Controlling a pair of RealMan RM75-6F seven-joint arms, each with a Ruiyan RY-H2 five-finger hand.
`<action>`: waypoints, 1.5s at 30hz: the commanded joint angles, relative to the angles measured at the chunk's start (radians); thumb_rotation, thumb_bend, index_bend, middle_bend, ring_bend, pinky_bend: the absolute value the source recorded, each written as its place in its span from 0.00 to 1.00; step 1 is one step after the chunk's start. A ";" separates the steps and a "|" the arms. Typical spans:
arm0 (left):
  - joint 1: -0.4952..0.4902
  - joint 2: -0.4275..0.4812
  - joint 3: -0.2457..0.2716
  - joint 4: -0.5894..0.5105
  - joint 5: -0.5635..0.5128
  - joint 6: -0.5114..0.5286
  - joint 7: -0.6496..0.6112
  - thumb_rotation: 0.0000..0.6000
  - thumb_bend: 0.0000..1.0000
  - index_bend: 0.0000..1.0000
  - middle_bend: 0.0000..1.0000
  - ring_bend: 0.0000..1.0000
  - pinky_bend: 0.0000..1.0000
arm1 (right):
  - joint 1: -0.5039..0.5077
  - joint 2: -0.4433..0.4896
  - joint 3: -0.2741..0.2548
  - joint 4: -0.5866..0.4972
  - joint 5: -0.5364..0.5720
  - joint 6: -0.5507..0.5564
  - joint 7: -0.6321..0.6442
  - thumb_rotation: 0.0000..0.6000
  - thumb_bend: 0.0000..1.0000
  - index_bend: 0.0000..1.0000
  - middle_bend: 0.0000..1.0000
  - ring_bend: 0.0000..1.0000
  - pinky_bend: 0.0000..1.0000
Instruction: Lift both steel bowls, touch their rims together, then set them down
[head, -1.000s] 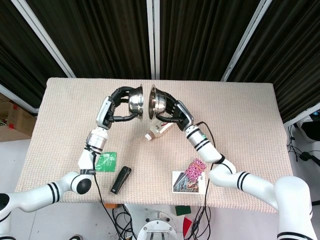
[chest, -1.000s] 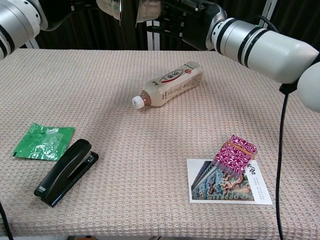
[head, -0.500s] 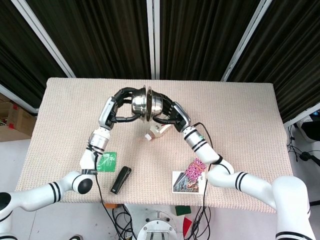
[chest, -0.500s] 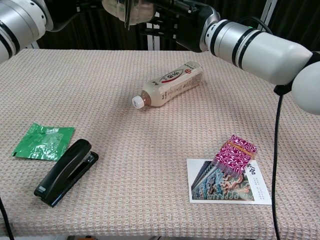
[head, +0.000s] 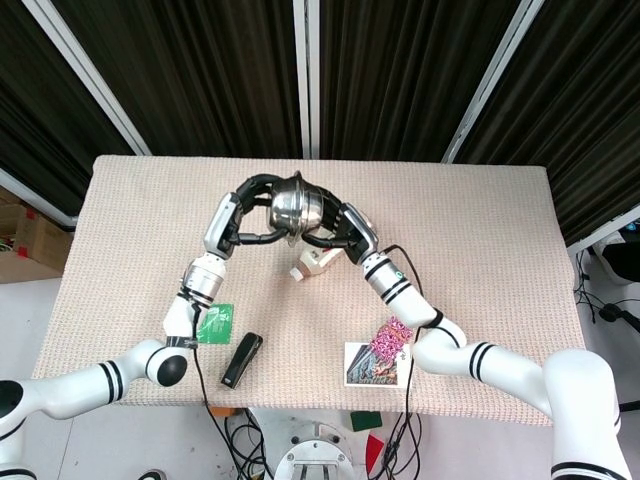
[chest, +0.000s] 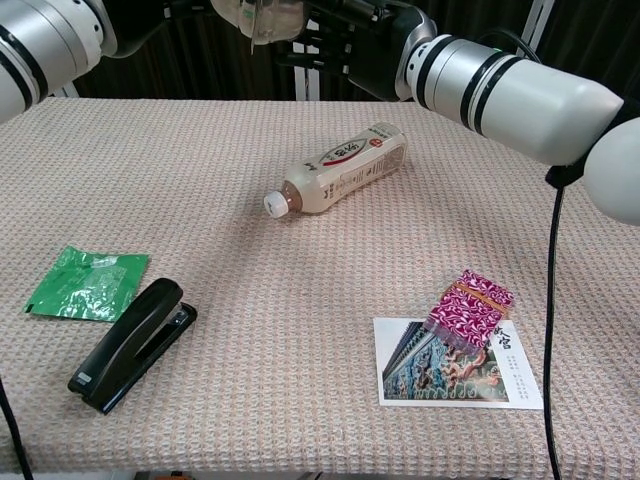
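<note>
**Rims together, both bowls in the air**

From the head view, my left hand (head: 250, 205) holds the left bowl (head: 283, 207) and my right hand (head: 340, 222) holds the right bowl (head: 311, 209). The fingers of each hand are wrapped around the outside of its bowl. The two bowls are turned on their sides, mouth against mouth, and the rims seem to meet along one line high above the table (head: 480, 250). I judge the touching step is in hand now. To do it well I should press only lightly and keep both rims level, because steel slides easily on steel. Both forearms rise from the front edge and bend inward, so the arms make an arch.

From the chest view, only the bottom parts of the bowls show at the top edge, and my hands are mostly cut off there. Under them a bottle (chest: 340, 167) lies on its side, so I must choose the places for setting down beside it.
</note>
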 joint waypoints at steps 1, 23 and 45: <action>0.012 0.007 -0.001 0.002 -0.007 0.009 -0.008 1.00 0.09 0.57 0.57 0.44 0.63 | -0.020 0.009 -0.007 0.006 0.009 0.009 0.006 1.00 0.20 0.73 0.57 0.45 0.35; 0.085 0.491 0.237 0.014 -0.068 -0.242 0.645 1.00 0.11 0.61 0.60 0.45 0.54 | -0.264 0.727 -0.307 -0.544 0.298 -0.010 -1.471 1.00 0.21 0.73 0.56 0.46 0.35; -0.036 0.401 0.299 -0.023 -0.296 -0.278 1.051 1.00 0.00 0.00 0.02 0.02 0.23 | -0.237 0.661 -0.337 -0.596 0.705 0.038 -1.835 1.00 0.00 0.01 0.02 0.00 0.11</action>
